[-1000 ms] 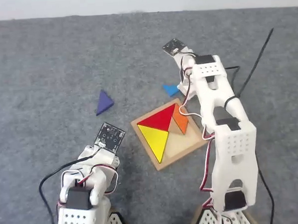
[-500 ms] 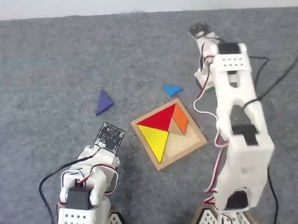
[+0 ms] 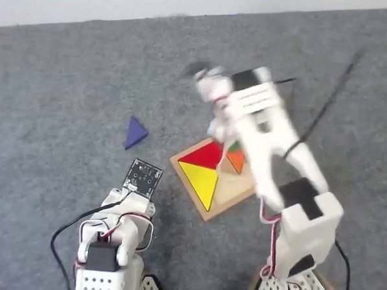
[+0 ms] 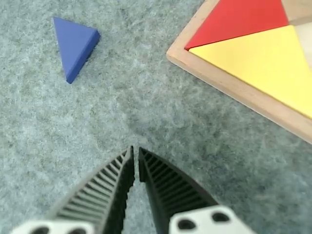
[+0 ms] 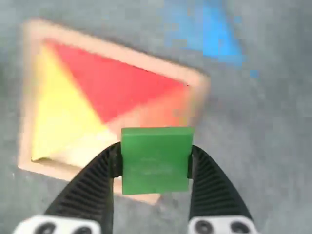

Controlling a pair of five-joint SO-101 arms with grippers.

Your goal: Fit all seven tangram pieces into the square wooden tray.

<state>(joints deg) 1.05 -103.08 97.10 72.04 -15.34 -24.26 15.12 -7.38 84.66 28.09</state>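
My right arm has swung in from out beyond the tray, and the wooden tray [image 4: 234,85] now lies directly beneath my right gripper [image 5: 155,156]. That gripper is clamped on the green square [image 5: 155,146], so I judge that the next step is seating it in the bare wood beside the orange piece [image 3: 236,161]. The red triangle [image 3: 204,155] and yellow triangle [image 3: 202,180] are seated below. My left gripper [image 4: 135,156] is pinched together on nothing, and the dark blue triangle [image 4: 73,41] lies ahead of it.
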